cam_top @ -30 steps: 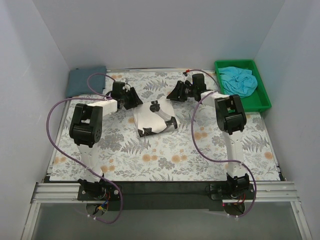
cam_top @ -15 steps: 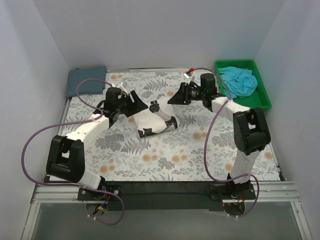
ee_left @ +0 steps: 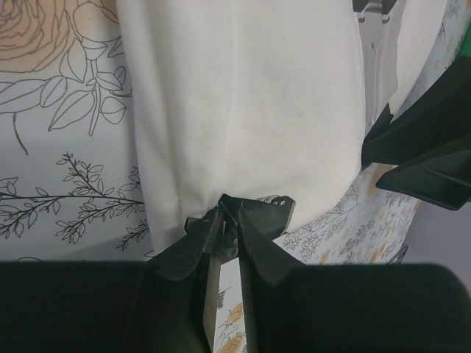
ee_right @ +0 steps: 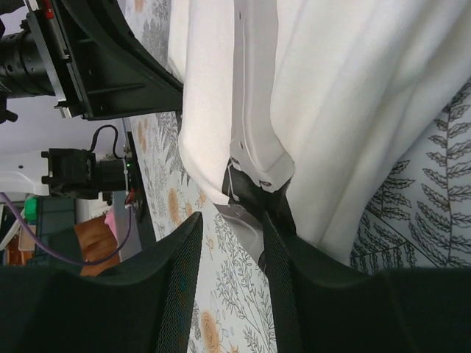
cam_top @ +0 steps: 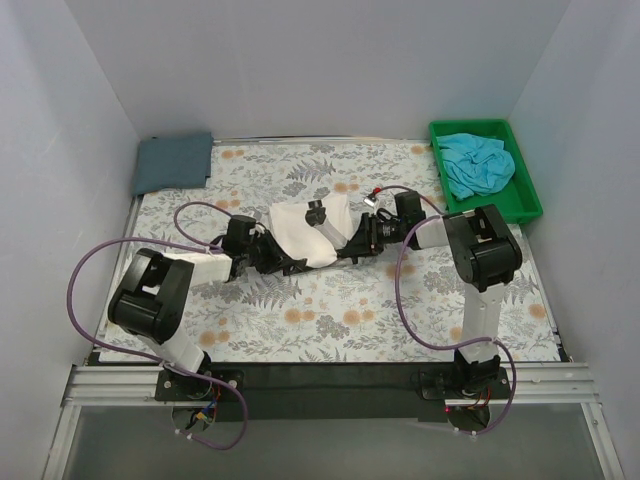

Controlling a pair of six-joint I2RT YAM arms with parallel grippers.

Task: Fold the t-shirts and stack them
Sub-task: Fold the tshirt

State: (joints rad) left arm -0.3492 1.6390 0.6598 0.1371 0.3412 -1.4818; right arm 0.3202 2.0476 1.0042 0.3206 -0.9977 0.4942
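Observation:
The cream-white t-shirt point(cam_top: 305, 228) with a black print lies bunched at the table's middle. My left gripper point(cam_top: 283, 262) is low at its near-left edge. In the left wrist view the gripper point(ee_left: 234, 209) is shut on the shirt's hem point(ee_left: 243, 118). My right gripper point(cam_top: 352, 245) is at the shirt's near-right edge. In the right wrist view it point(ee_right: 234, 217) stands open, the table cover showing between the fingers and the shirt point(ee_right: 353, 110) at their tips. The slate blue-grey shirt point(cam_top: 173, 162) lies folded at the far left corner. The turquoise shirt point(cam_top: 478, 162) lies crumpled in a bin.
A green bin point(cam_top: 520, 205) stands at the far right and holds the turquoise shirt. The floral table cover point(cam_top: 330, 310) spreads over the table. White walls close in on the left, back and right. Purple cables loop beside both arms.
Both grippers have come from the shirt's far edge down to its near edge and now sit low and close together. The cream-white shirt has shifted slightly.

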